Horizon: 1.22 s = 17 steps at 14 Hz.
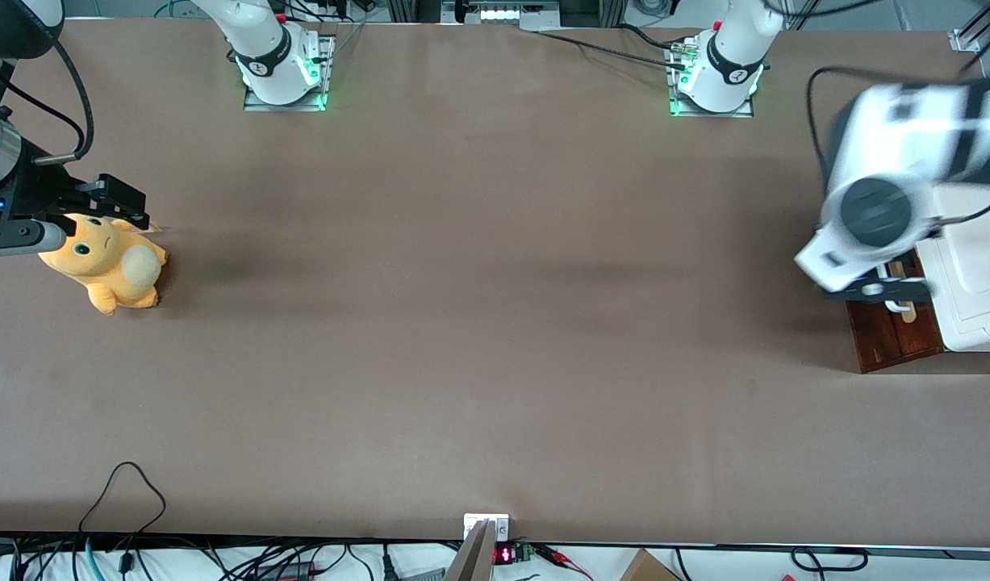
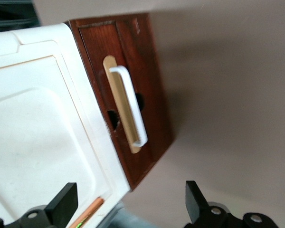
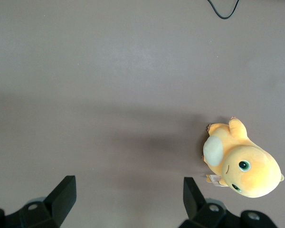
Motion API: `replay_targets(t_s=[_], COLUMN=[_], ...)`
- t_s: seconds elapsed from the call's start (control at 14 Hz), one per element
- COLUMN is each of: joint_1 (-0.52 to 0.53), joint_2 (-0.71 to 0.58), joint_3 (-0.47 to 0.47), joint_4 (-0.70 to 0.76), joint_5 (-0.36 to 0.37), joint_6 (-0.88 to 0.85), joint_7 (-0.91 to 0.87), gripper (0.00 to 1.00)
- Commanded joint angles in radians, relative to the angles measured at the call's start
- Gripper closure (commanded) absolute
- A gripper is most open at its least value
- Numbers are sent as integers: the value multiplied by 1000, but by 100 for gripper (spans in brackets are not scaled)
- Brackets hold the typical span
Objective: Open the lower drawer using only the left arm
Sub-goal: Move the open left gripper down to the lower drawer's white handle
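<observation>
- Brown matte table [image 1: 495, 323] runs the whole width of the front view; an orange plush toy [image 1: 107, 262] lies at about 9 o'clock on it, toward the parked arm's end.
- White and glossy, the left arm [image 1: 890, 194] reaches in over the working arm's end at about 3 o'clock, its round grey joint cap facing up and its wrist bent down toward the cabinet.
- The gripper [image 1: 878, 289] hangs just above the front of the lower drawer [image 1: 894, 327], near its white loop handle [image 1: 898, 305]; in the wrist view its two black fingers [image 2: 61, 203] stand spread wide apart, holding nothing.
- The lower drawer [image 2: 128, 95] sits at the base of a white moulded cabinet [image 2: 42, 128], with the cabinet's top panel above it; I cannot tell from either view whether it is pulled out at all.
- Its front is dark red-brown wood with a pale wooden strip [image 2: 115, 102] down the middle, and the white handle [image 2: 129, 104] is mounted over that strip.
- In the front view the drawer front faces roughly 9 o'clock, toward the middle of the table.
- The long axis of the strip and handle runs along the drawer front, roughly 12 to 6 o'clock in the front view.
</observation>
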Motion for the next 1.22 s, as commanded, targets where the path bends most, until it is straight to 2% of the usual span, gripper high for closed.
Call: replay_targets(t_s=[0.0, 0.21, 0.57, 0.72, 0.93, 1.15], joint_1=[-51, -50, -50, -50, -51, -53], joint_2=[95, 125, 181, 204, 258, 310], joint_3=[5, 8, 8, 10, 10, 10], joint_4=[-6, -47, -184, -187, -187, -184], joint_5=[128, 178, 361, 369, 442, 478], joint_6=[-65, -65, -67, -76, -122, -123], joint_7=[-100, -166, -347, -431, -501, -527], gripper=[0, 0, 0, 0, 0, 0])
